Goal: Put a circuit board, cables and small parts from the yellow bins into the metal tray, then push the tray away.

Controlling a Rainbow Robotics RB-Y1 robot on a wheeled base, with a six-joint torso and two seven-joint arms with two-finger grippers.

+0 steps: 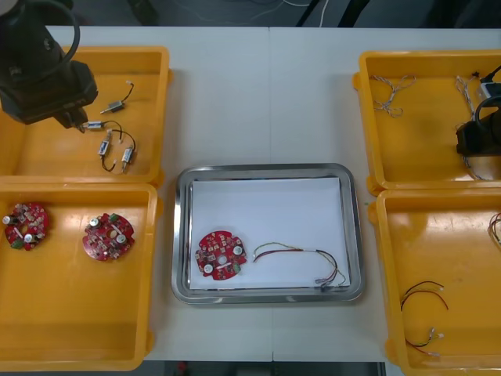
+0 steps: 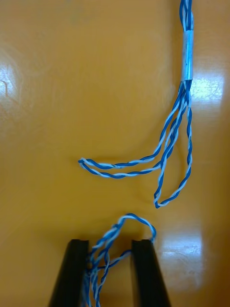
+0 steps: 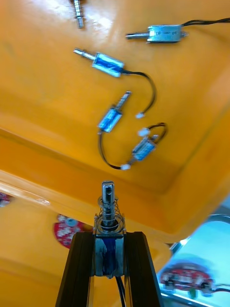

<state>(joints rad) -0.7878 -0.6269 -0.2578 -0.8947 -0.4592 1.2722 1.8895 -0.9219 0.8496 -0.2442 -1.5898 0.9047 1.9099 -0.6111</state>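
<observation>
My left gripper [image 1: 74,117] hangs over the far left yellow bin [image 1: 163,86], shut on a small metal part [image 3: 108,221] with a spring and a black lead, lifted above the bin floor. Several more small metal parts [image 3: 108,64] lie below it. At the outer side of the far right yellow bin [image 1: 368,117], my right gripper [image 1: 477,139] is low, its fingers [image 2: 76,273] open on either side of a twisted blue and white cable [image 2: 101,252]. The metal tray [image 1: 182,235], white inside, holds a round red circuit board [image 1: 221,254] and a red and yellow cable [image 1: 301,261].
A second blue and white cable [image 2: 175,144] lies just beyond the right fingers. The near left bin [image 1: 153,274] holds two red circuit boards [image 1: 108,236]. The near right bin [image 1: 383,274] holds black cables [image 1: 423,294]. Pale cables [image 1: 394,92] lie in the far right bin.
</observation>
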